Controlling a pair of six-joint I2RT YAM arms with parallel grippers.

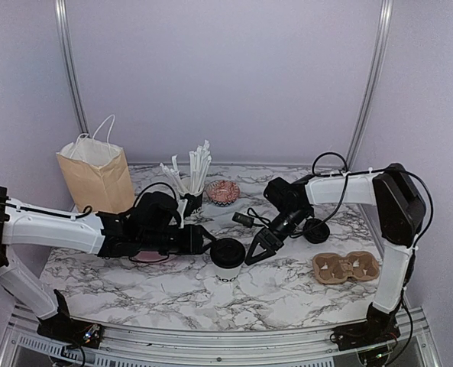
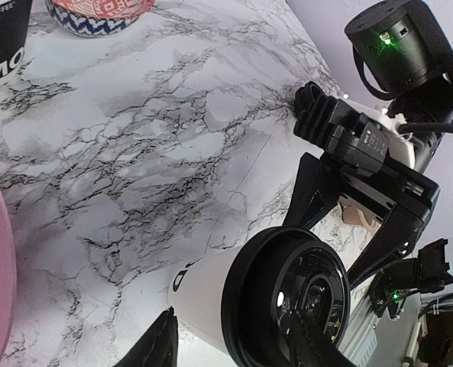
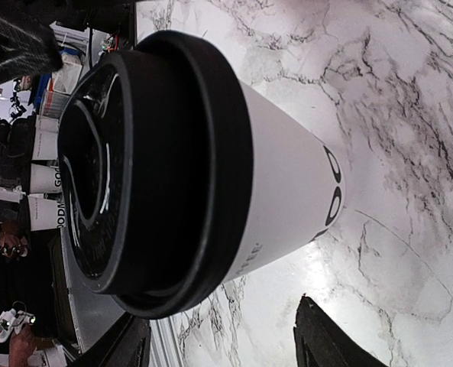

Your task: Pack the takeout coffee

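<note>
The takeout coffee [image 1: 228,260] is a white paper cup with black lettering and a round black lid. It stands upright on the marble table [image 1: 173,290], near the front middle. My left gripper [image 1: 208,241] is open at its left side. In the left wrist view the cup [image 2: 211,294] lies just ahead of the left gripper's [image 2: 230,319] spread fingers [image 2: 163,340]. My right gripper [image 1: 258,246] is open just right of the cup. In the right wrist view the cup [image 3: 287,183] fills the frame, just ahead of the right gripper [image 3: 220,313], which holds nothing.
A brown paper bag [image 1: 96,176] stands at the back left. A black cup of straws [image 1: 192,200] and a patterned bowl [image 1: 223,191] are behind the grippers. A cardboard cup carrier [image 1: 347,267] lies at the right. A pink plate [image 1: 150,258] lies under the left arm.
</note>
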